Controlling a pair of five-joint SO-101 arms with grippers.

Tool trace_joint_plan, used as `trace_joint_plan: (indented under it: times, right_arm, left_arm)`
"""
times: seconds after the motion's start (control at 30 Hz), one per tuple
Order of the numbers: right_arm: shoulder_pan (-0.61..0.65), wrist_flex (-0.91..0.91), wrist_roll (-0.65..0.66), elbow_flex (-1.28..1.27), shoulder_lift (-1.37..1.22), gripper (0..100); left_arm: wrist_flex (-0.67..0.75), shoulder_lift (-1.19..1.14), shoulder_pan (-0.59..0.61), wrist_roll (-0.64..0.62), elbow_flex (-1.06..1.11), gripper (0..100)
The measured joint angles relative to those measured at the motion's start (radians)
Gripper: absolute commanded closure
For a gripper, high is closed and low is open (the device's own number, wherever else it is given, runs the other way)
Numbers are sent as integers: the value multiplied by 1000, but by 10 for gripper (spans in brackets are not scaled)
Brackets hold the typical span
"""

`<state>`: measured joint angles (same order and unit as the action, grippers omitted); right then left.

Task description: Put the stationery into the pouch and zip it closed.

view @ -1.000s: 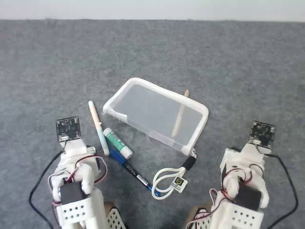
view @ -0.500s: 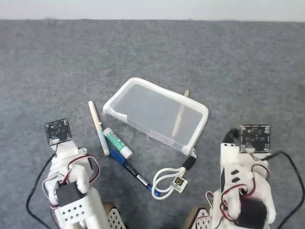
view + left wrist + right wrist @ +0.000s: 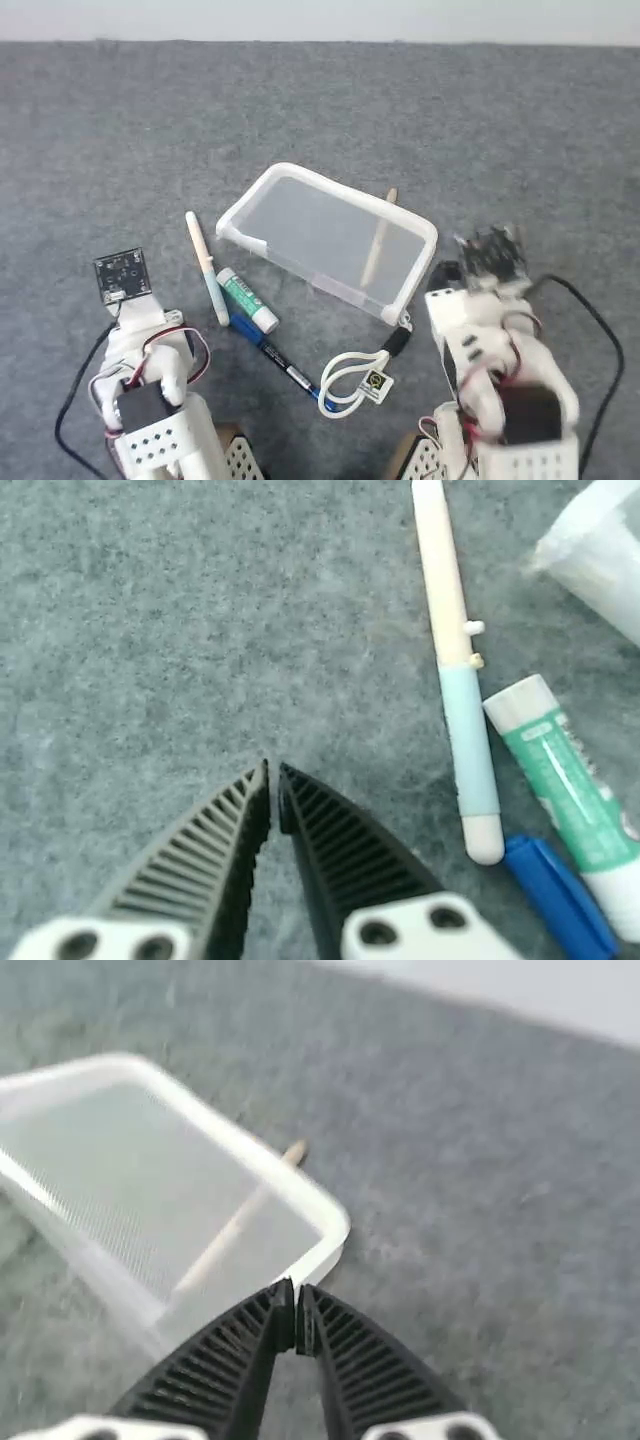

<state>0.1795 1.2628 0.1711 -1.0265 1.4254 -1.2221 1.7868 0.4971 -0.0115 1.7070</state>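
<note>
Near a corner of the translucent white zip pouch [image 3: 325, 240] the right jaws are closed and empty, while the left jaws, likewise closed and empty, sit farther from it.

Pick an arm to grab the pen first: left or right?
Left, probably. The left gripper hangs right beside the pen and glue stick. The right gripper sits at the pouch corner, away from the pen, and is better placed to steady the pouch.
</note>
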Motion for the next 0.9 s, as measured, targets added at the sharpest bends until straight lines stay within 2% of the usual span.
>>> trace_joint_plan:
  times: [0.07,0.2,0.43,0.73,0.9]
  right_arm:
    - [38,-9,-23,0,-115,942]
    - [78,-38,-166,-2,-276,868]
    - [129,-87,-253,-2,-470,878]
    - [161,-100,-471,-2,-663,878]
    - [183,-180,-528,0,-781,877]
  left_arm:
    - [0,0,0,2,0,988]
    - [0,0,0,2,0,988]
    - [0,0,0,2,0,988]
    - [0,0,0,2,0,988]
    - [0,0,0,2,0,988]
